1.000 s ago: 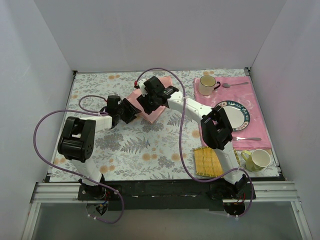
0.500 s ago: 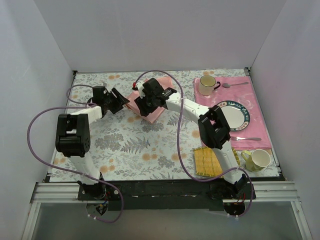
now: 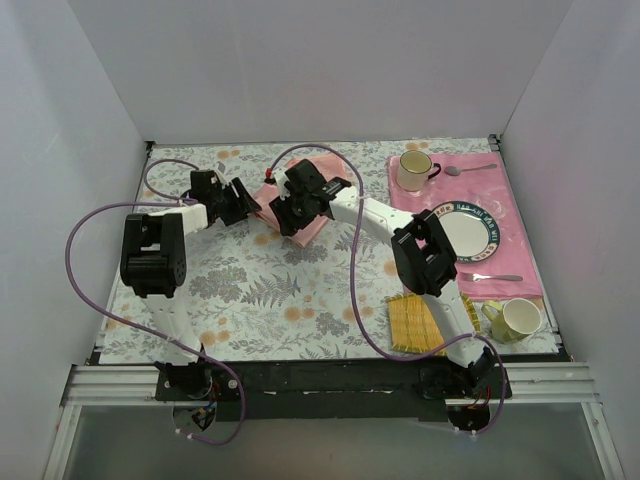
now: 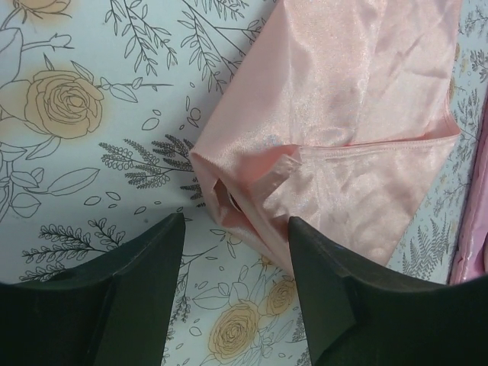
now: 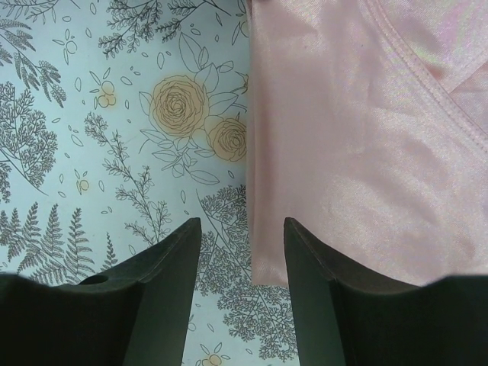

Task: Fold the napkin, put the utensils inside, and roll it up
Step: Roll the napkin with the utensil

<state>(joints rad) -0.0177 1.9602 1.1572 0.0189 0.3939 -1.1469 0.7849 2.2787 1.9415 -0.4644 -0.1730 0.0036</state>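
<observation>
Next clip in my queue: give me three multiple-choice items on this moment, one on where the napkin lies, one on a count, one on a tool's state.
1. Where does the napkin lie?
A. draped over a chair
B. on the floral tablecloth
C. on the floor

2. How many mugs show in the top view?
A. one
B. three
C. two

3. How do the left tool's jaws stand?
A. open, gripping nothing
B. shut on the napkin
C. shut and empty

Answers:
1 B: the left wrist view shows the folded pink cloth flat on the floral print.
2 C: one stands at the far end of the pink placemat, the other at the near right.
3 A: its fingers stand well apart over the napkin's corner, pinching nothing.
</observation>
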